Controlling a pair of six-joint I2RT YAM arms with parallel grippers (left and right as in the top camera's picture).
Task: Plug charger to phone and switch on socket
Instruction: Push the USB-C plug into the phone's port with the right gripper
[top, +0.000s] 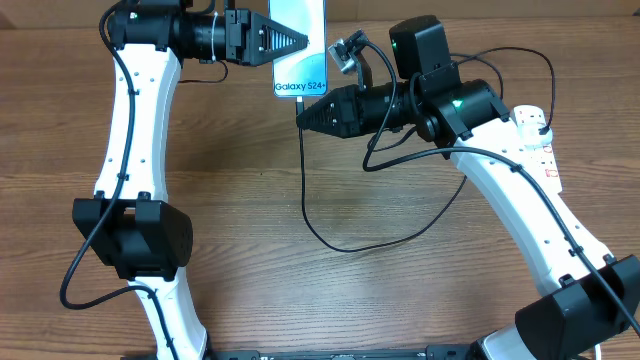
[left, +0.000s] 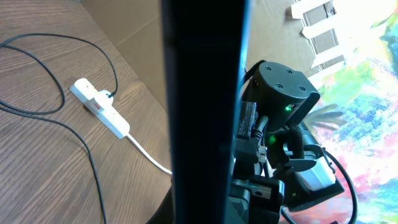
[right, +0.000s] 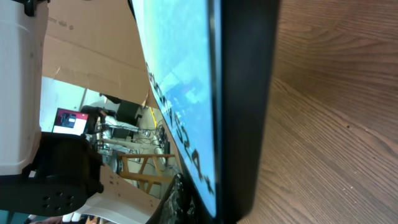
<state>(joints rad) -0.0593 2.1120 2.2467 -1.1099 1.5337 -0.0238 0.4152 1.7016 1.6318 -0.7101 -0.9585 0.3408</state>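
- The left gripper (top: 300, 42) is clenched on the side edge of the phone (top: 312, 65) at the far middle of the wooden table (top: 240, 200). In the left wrist view the phone's dark edge (left: 205, 93) fills the space between the fingers.
- The right gripper (top: 302, 115) has its jaws closed just under the phone's bottom edge, apparently pinching the charger (top: 330, 243) where the cable meets the phone. Its own camera shows the phone's screen (right: 186, 81) up close, so the grip itself is hidden.
- The charger's cable loops across the table towards the power strip (top: 535, 130) on the right, partly under the right arm.
- The white plug (left: 111, 95) sits in one outlet.
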